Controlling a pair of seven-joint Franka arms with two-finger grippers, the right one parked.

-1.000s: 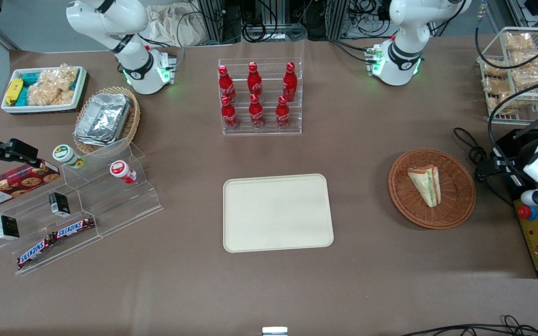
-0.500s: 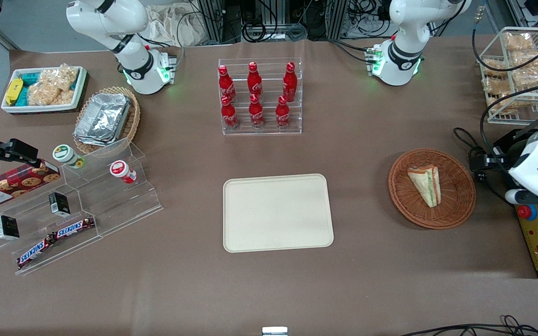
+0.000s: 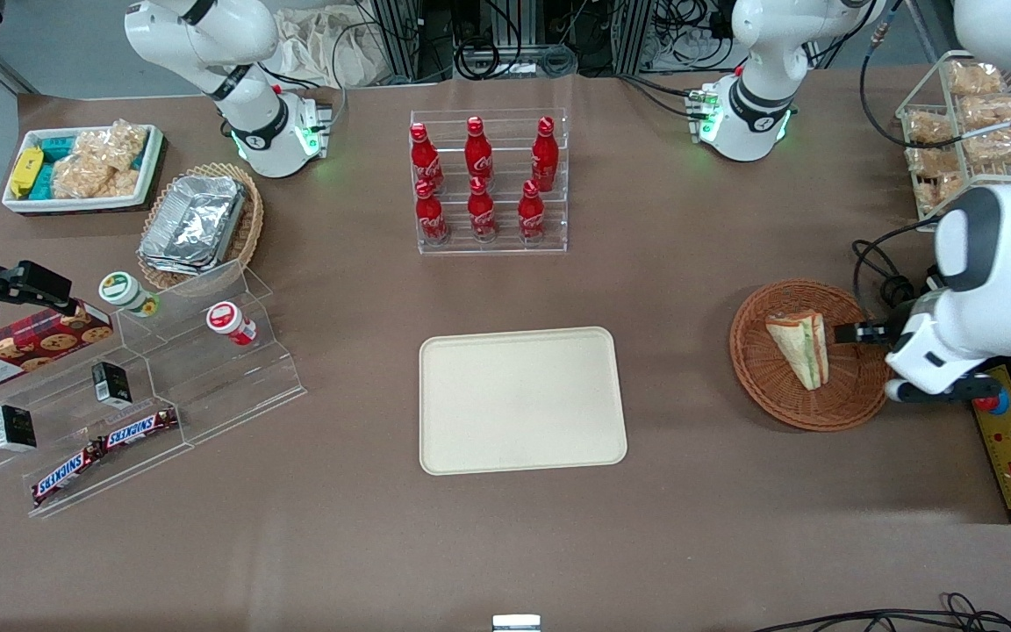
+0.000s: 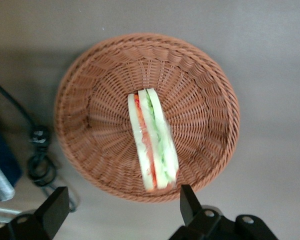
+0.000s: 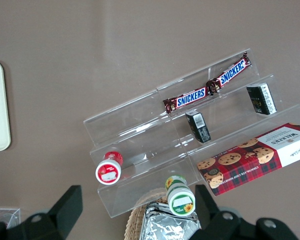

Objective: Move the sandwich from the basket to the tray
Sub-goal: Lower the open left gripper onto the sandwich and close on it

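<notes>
The gripper point(image 4: 120, 210) of the working left arm is seen held above the reddish-brown wicker basket point(image 4: 200, 85), its two black fingers point(image 4: 187, 200) spread wide with nothing between them. The sandwich point(image 4: 152, 145) is found directly below the gripper, lying on its side in the middle of the basket, its white bread and its green and orange-red layers shown edge-on through clear wrap. The wedge is judged light, soft and easily crushed (the film is likely slippery as well), so a gentle close across the two flat bread faces, near the thick middle rather than the thin tip, is suggested. The cream tray point(image 3: 523, 400) is seen bare, well apart from the gripper toward the parked arm's end of the table, and the transfer is not yet begun
</notes>
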